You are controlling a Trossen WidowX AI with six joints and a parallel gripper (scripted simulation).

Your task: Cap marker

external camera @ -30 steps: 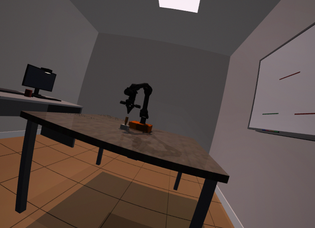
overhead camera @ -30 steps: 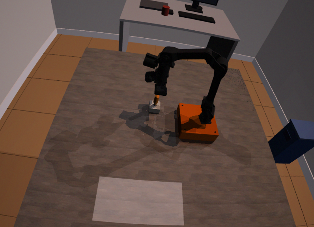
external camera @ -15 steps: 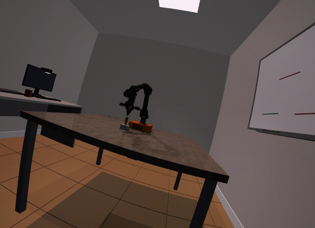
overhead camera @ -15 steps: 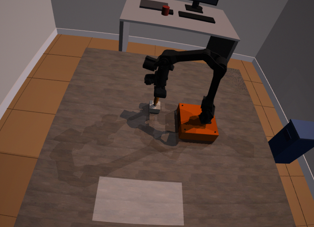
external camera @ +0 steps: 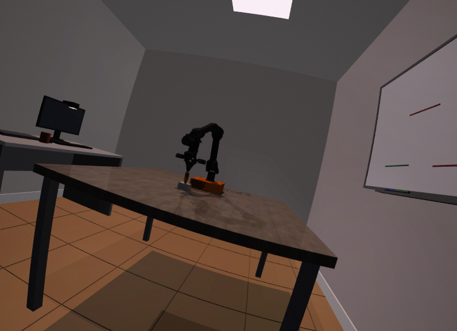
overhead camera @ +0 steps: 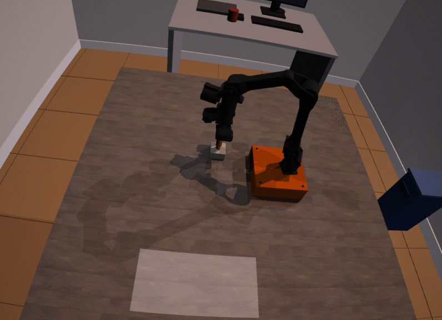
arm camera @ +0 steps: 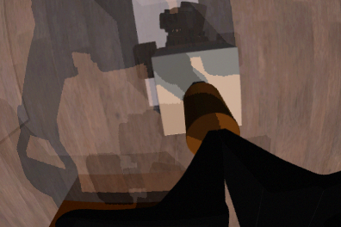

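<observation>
The holder block (overhead camera: 217, 155) (external camera: 184, 186) (arm camera: 173, 119) is pale and sits on the table, with the marker standing upright in it. The orange cap (overhead camera: 219, 144) (external camera: 186, 177) (arm camera: 206, 103) is over the marker's upper end, upright. A short narrow dark part shows below it in the wrist view. Whether it is fully clicked on cannot be told. My gripper (external camera: 188, 171) (arm camera: 217, 138) is shut and holds nothing. Its joined fingertips are right over the cap's top, touching it or very close, and hide part of the top face in the wrist view.
The arm's orange base (overhead camera: 276, 173) (external camera: 208, 185) stands beside the block on the table (overhead camera: 303, 245) (external camera: 236, 212). A pale rectangle (overhead camera: 196, 284) shows on the table's near part. A desk (overhead camera: 214, 25) with a red cup (overhead camera: 232, 14) stands behind; a blue bin (overhead camera: 400, 205) stands at the right.
</observation>
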